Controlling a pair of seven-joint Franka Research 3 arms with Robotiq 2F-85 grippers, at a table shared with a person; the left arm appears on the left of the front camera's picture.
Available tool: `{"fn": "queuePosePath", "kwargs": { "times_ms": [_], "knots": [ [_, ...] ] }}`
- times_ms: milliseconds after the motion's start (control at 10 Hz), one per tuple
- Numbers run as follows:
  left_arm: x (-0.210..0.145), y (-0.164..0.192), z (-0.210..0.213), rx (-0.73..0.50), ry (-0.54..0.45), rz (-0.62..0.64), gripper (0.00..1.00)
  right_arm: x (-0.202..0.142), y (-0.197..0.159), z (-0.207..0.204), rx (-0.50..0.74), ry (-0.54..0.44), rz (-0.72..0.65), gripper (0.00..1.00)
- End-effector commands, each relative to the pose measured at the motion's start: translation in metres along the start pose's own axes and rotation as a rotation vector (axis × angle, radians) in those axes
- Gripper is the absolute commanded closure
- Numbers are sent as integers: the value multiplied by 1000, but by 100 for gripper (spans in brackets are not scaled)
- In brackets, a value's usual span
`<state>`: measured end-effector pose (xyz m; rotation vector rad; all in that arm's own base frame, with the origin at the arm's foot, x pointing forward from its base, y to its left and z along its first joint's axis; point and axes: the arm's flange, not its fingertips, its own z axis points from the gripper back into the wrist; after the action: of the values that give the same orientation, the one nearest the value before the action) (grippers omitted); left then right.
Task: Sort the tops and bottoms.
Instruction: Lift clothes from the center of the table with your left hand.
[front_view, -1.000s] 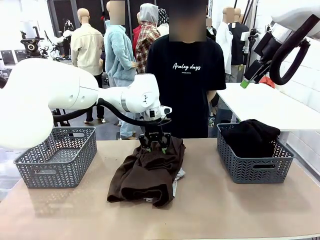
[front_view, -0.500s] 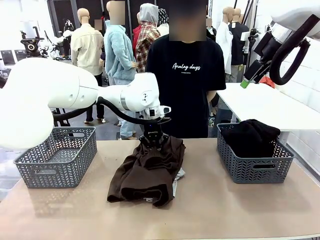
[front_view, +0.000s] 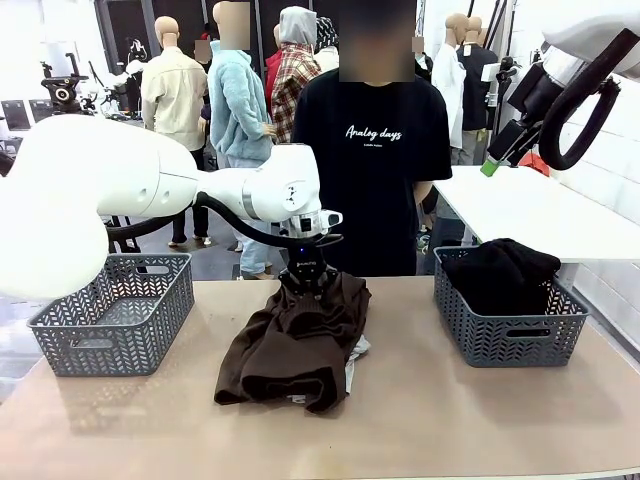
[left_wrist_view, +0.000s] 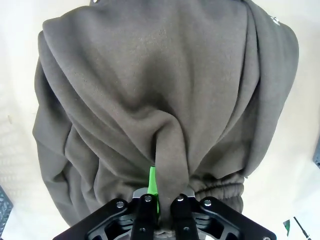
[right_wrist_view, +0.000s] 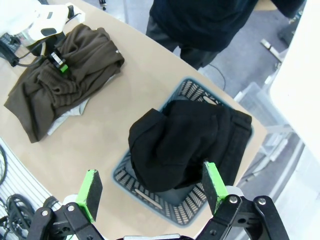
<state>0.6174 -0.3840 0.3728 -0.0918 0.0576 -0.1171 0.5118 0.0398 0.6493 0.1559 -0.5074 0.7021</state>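
One of the bottoms looks sorted: the black garment (front_view: 503, 268) lies heaped in the right basket (front_view: 508, 342). Left for you are the brown garment (front_view: 290, 345), piled at mid-worktop, and the light grey T-shirt (right_wrist_view: 65, 119), which peeps out from under the pile on the side toward the right basket. The left basket (front_view: 110, 322) shows nothing inside from here. Your left pincer (left_wrist_view: 161, 212) is pinched tight on a raised fold of the brown garment beside its elastic waistband, at the pile's far end, near the worktop's (front_view: 450, 420) far edge and the person (front_view: 372, 150) standing just behind it. Your right pincer (right_wrist_view: 152, 186) hangs wide and holds nothing, high over the right basket. Bare worktop lies between the pile and each basket and along the near edge, so a lift and carry to the right seems to have room; the T-shirt may drag along.
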Motion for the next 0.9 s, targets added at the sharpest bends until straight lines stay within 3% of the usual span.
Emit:
{"fn": "queuePosePath", "kwargs": {
  "times_ms": [0,100,300,600,700,800],
  "knots": [
    [-21,17,25,-55,-59,63,100,2,-1,0,-5,5,9,0],
    [-33,18,78,-43,-190,92,100,2,-1,0,-5,5,9,0],
    [-67,5,171,111,-386,126,100,2,-1,0,-5,5,9,0],
    [-117,-20,248,151,-610,54,100,2,-1,0,-5,5,9,0],
    [-126,-28,269,152,-670,6,100,2,-1,0,-5,5,9,0],
    [-107,-13,260,99,-545,55,100,2,-1,0,-5,5,9,0]
  ]
}}
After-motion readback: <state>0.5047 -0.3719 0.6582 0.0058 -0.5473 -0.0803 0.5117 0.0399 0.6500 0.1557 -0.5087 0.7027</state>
